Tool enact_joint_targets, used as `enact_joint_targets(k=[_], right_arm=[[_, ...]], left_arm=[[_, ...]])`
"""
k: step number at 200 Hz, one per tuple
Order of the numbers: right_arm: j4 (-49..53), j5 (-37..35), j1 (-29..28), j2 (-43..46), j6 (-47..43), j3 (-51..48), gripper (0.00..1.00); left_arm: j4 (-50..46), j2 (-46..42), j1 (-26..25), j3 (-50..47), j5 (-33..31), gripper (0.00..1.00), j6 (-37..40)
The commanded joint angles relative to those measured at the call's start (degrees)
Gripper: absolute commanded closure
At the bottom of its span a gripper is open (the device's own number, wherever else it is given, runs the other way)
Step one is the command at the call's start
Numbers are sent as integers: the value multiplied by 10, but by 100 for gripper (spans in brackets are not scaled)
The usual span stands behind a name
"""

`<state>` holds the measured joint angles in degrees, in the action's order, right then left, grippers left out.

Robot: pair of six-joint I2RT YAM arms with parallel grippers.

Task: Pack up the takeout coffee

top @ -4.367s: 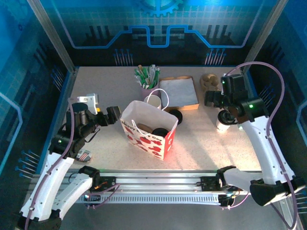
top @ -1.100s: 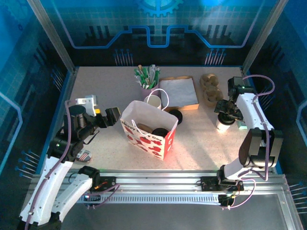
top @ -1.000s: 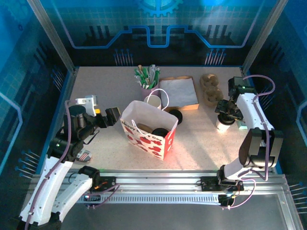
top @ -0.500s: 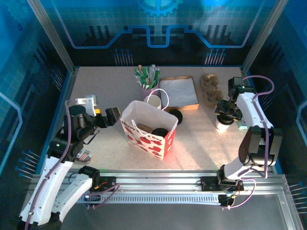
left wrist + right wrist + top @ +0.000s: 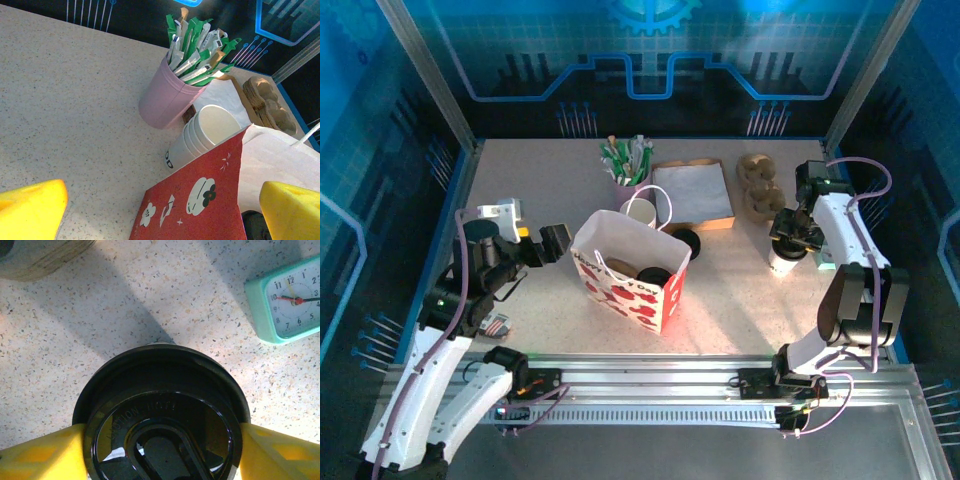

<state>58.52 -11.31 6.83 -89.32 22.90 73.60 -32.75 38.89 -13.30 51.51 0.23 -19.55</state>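
Note:
The takeout coffee [image 5: 781,263], a white paper cup with a black lid [image 5: 162,425], stands on the table at the right. My right gripper [image 5: 790,240] is directly above it, pointing down. In the right wrist view, its yellow fingers [image 5: 40,455] meet the lid's rim on both sides, so the gripper [image 5: 162,452] is closing on the cup. The red and white gift bag [image 5: 630,280] stands open mid-table. My left gripper [image 5: 532,235] hovers to its left, open and holding nothing, with the bag's red side [image 5: 200,200] beyond its fingertips [image 5: 30,210].
A stack of white cups [image 5: 640,212] leans behind the bag, beside a pink cup of green-white sticks [image 5: 625,175]. A brown box of napkins [image 5: 695,192] and pulp carriers [image 5: 758,180] sit at the back. A mint clock [image 5: 287,297] lies right of the coffee. A loose black lid [image 5: 685,240] lies nearby.
The right gripper's fingers have come in against the coffee cup, which still stands in the same spot. The left arm has not moved.

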Motion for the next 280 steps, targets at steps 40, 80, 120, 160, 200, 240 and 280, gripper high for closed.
enact_joint_targets(k=[40,80,120,160,200,240,280], right_arm=[[7,32,0,41,-4,-23,37],[10,17,-34,81,-13,-37,37],[17,19,-68,124,-23,-45,39],[40,61,-97,157,-29,-27,39],[68,47,-150,190,-55,11,40],[92,41,-190,213,-64,52,41],[120,24,-232,219,-73,109,41]], left_arm=[[-9,-2,0,5,4,1,0],[-9,-1,0,4,2,1,0],[-9,2,0,4,-1,1,2],[-8,4,0,4,-7,1,4],[-8,4,0,3,-16,1,6],[-4,5,1,1,-22,1,8],[-2,8,3,0,-22,1,9]])
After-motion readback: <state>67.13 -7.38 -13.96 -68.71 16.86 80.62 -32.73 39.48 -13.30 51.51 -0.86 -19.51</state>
